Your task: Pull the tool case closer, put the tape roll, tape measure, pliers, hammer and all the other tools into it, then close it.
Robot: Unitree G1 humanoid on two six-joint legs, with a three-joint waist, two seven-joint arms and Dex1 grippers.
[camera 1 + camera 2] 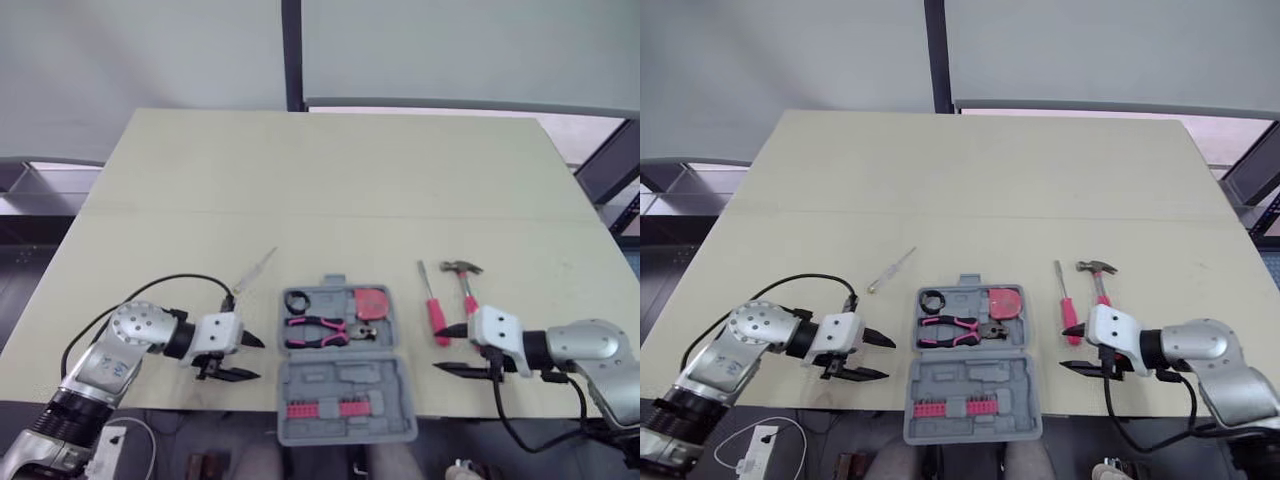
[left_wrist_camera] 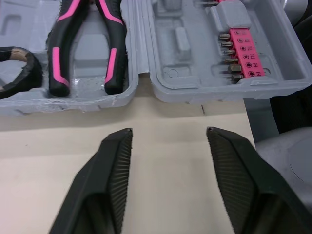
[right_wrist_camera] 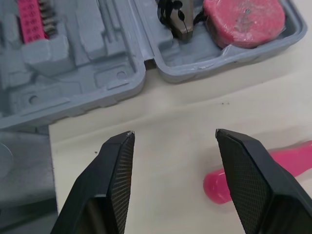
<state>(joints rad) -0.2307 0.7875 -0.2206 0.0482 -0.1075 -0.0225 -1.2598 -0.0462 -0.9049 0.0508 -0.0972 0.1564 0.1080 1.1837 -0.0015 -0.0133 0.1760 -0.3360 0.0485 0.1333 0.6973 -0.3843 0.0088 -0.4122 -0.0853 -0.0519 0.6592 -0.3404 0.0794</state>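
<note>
- Tool case [image 1: 345,365]: lies open and flat at the near edge of the table [image 1: 330,180], between the two grippers and touching neither.
- Contents: tape roll [image 1: 297,300], pliers [image 1: 325,330] and tape measure [image 1: 372,302] sit in the far half; a pink bit rack [image 1: 322,409] sits in the near half.
- Left gripper [image 1: 260,359]: fingers [image 2: 117,165] spread and empty, with bare table between them. The tips point at the case's left side, just short of it. The forearm lies low, reaching inward.
- Right gripper [image 1: 445,350]: fingers parted and holding nothing, aimed at the case's right side. The handle of the pink screwdriver [image 1: 433,305] lies just beside one finger.
- Still on the table: hammer [image 1: 465,280] beside the pink screwdriver; slim screwdriver [image 1: 252,272] left of the case.
</note>
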